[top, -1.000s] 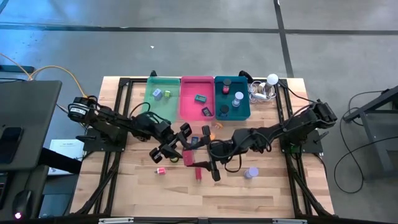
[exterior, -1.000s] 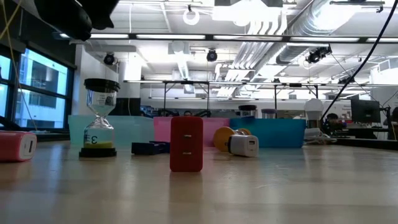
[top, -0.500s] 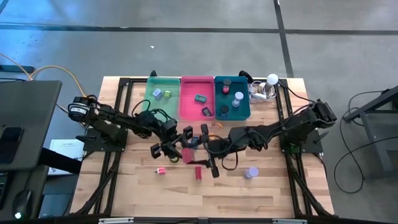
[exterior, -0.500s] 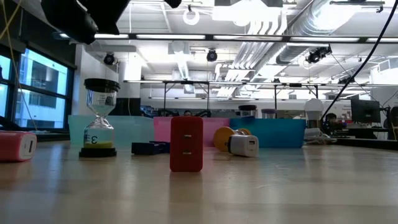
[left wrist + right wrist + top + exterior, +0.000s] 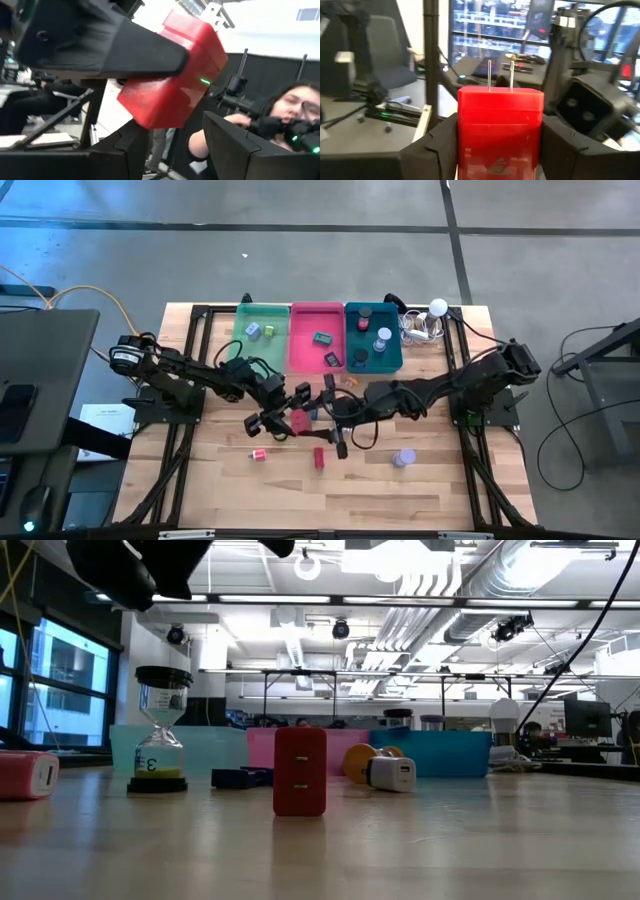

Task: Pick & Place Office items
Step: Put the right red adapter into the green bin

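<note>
tabletop: wooden, both arms meet over its middle
right gripper: clamped on a red plastic charger block with two metal prongs, held above the table
left gripper: right beside it, can't tell its fingers
step: looks like a handover; next needs a firm grab before release

Red block, green tray, pink tray, teal tray, pale wood bench, lavender cylinder
</note>
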Robot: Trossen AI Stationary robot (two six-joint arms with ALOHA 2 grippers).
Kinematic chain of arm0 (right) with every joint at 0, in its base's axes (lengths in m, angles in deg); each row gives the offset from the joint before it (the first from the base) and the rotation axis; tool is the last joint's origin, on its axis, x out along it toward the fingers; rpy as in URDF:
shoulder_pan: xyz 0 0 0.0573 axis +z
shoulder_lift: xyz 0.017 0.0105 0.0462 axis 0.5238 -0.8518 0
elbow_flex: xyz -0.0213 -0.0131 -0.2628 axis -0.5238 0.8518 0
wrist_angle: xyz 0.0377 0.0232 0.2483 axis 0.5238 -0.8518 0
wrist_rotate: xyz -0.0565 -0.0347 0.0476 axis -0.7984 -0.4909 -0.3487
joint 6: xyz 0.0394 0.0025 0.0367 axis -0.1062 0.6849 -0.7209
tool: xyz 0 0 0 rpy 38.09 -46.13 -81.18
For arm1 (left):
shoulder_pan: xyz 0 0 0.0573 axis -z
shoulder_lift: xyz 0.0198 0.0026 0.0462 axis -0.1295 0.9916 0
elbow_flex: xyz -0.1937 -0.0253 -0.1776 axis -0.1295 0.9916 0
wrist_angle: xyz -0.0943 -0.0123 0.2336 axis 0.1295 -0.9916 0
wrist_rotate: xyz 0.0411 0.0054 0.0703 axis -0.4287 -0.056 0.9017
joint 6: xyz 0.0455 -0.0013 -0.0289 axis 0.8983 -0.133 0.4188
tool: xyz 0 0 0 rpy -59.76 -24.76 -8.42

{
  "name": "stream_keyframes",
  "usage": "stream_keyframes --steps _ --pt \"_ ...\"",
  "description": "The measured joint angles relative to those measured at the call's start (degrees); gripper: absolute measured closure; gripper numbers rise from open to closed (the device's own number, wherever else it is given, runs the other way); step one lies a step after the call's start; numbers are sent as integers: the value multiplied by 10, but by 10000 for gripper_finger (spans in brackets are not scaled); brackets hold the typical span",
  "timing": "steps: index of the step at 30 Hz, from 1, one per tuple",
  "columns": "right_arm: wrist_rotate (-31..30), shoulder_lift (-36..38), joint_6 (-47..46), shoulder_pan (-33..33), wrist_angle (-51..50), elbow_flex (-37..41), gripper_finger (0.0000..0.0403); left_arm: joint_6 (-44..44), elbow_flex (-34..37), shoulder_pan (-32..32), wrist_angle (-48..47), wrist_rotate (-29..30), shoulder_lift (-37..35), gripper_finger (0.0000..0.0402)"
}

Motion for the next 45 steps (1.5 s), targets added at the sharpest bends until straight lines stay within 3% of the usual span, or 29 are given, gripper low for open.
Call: stream_keyframes --steps 3,7,10,12,17,24,29,32,37,41,45 --pt "-32 5 8 12 -10 0 201 15 0 -12 -2 -3 0 225" --pt "-94 9 17 29 -19 0 204 27 0 -43 -12 -55 0 225" --pt "-114 13 18 37 -22 0 204 75 0 -63 -28 -99 0 225" --pt "-120 15 18 43 -24 0 204 110 0 -68 -45 -92 0 225" --pt "-123 20 16 54 -25 0 201 266 0 -51 -142 42 -7 225" --pt "-152 26 22 77 -28 0 204 539 1 40 -247 346 -54 225" --pt "-153 26 27 80 -27 0 201 825 0 152 -214 612 -62 225" --pt "-154 26 32 79 -15 0 204 972 0 209 -146 718 -54 225" --pt "-159 26 47 79 34 0 203 1112 0 263 -11 778 -39 225" --pt "-155 26 58 76 96 0 201 1163 0 278 98 753 -32 225" --pt "-149 26 61 70 156 0 204 1167 0 269 107 721 -28 225"
